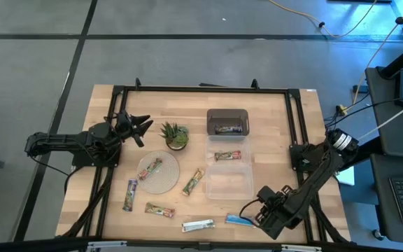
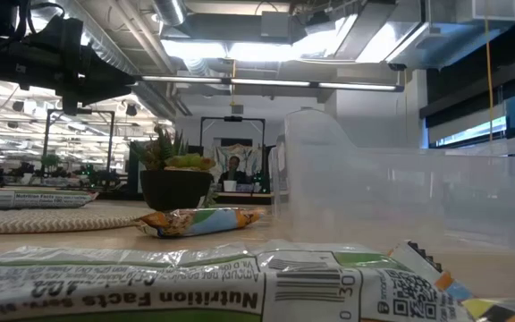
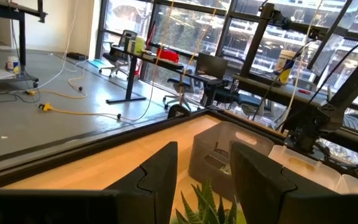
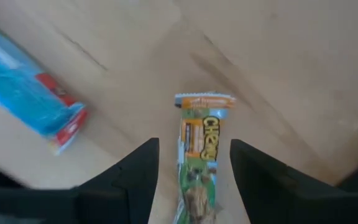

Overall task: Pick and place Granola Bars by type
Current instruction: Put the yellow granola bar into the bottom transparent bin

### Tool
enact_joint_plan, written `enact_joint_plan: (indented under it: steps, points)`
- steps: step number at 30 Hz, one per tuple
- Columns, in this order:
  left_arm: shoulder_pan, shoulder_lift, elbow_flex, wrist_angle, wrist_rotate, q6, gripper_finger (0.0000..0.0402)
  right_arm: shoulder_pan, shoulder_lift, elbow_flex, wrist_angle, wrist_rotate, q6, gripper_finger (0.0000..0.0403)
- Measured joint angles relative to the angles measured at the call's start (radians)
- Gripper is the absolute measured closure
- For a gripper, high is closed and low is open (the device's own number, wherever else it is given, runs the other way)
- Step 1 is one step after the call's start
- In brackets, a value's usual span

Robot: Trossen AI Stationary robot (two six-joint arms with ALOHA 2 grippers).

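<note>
Several Granola Bars lie flat on the wooden table (image 1: 117, 105): one on the round mat (image 1: 166, 180), green-and-tan ones (image 1: 193, 181) (image 1: 159, 208), a purple one (image 1: 130, 194), a silver-white one (image 1: 198, 225) and a blue one (image 1: 240, 220). My right gripper (image 1: 261, 206) points down near the table's front edge, beside the blue bar (image 4: 30, 87), part open above a green-and-tan bar (image 4: 199, 149). My left gripper (image 1: 145, 127) waits open and level at the left, short of the potted plant (image 1: 175, 135). My right gripper has the green-and-tan bar below its two fingers (image 4: 138, 174), which point down from above. The bar's sealed end (image 4: 204, 99) shows past the fingertips, on the table. The fingers do not touch the bar.
At the right stand a dark bin (image 1: 228, 120) with a bar inside, a clear container (image 1: 227, 147) with one bar, and a clear container with nothing in it (image 1: 228, 183). The low view shows the silver-white bar (image 2: 150, 277) close in front and the clear container (image 2: 401, 197) behind.
</note>
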Motion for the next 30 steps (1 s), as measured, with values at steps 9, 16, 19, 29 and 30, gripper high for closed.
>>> enact_joint_plan:
  steps: [9,16,19,29,30]
  points:
    - [0.0,0.0,0.0,-0.002,0.0,-0.001,0.0263,0.0,0.0,-0.174,0.24,-0.068,-0.009,0.0202]
    - [0.0,0.0,0.0,-0.003,0.0,-0.003,0.0263,-0.001,-0.009,-0.275,0.382,-0.119,-0.021,0.0203]
    - [0.0,0.0,0.0,-0.003,0.0,-0.004,0.0263,-0.001,-0.007,-0.279,0.363,-0.12,-0.022,0.0216]
    - [0.0,0.0,0.0,-0.002,0.0,-0.003,0.0263,0.001,-0.01,-0.281,0.342,-0.123,-0.108,0.0309]
    - [0.0,0.0,0.0,-0.003,0.0,-0.003,0.0263,0.003,-0.011,-0.275,0.338,-0.123,-0.124,0.0311]
